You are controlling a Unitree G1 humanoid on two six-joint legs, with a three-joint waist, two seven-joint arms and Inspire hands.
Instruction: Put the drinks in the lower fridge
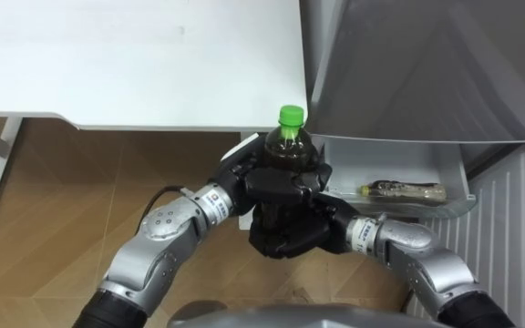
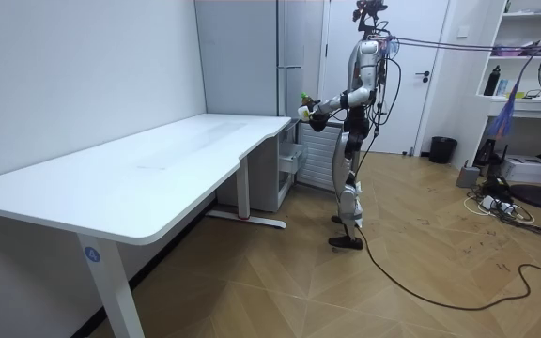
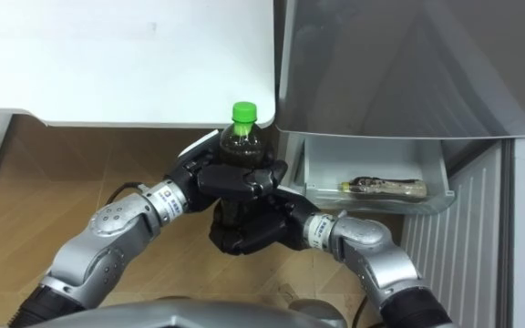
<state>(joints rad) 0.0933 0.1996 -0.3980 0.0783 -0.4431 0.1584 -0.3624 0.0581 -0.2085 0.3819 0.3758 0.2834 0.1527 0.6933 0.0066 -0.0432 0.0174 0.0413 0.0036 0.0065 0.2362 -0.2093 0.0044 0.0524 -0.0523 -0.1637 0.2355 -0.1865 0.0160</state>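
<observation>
Dark plastic bottle w/ green cap (image 1: 288, 150) is upright, clasped two-handed for stability: left hand (image 1: 244, 182) wrapped round its mid-body, right hand (image 1: 294, 232) curled lower, prob. bracing the base. It sits just left of the open grey fridge drawer (image 1: 454, 187), where a second brownish bottle (image 1: 404, 189) lies flat; white desk (image 1: 135, 64) far left

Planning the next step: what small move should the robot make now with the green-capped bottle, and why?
Probably open the left hand to let go of the bottle, leaving it in the right hand: the left hand and right hand clasp it upright just left of the drawer, where another bottle lies flat.
</observation>
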